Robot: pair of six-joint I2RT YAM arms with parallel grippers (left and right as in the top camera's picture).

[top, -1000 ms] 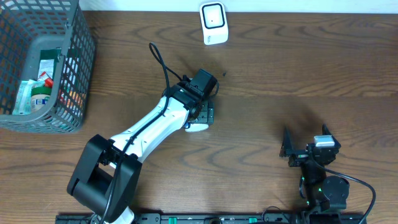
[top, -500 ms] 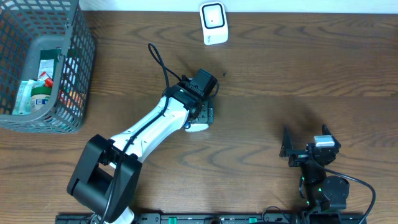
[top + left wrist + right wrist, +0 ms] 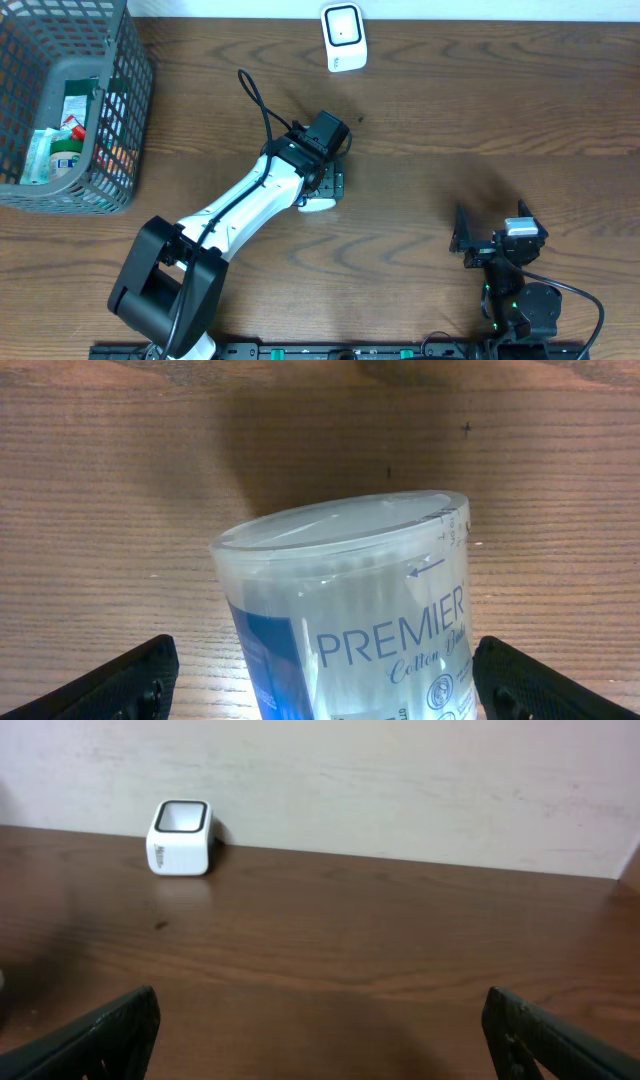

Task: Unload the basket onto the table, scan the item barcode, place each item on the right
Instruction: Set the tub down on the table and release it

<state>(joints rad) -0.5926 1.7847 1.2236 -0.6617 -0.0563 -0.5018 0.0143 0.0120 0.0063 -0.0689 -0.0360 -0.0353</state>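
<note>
though overhead mostly hid it, the left wrist view showed the cotton swab tub [image 3: 350,590] between the spread jaws of the left gripper [image 3: 322,650]. the right gripper [image 3: 320,998], also released, faced the far scanner [image 3: 181,837].

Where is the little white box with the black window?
The little white box stands at the far edge of the table, near the middle in the overhead view, against the wall and well to the right of the basket.
</note>
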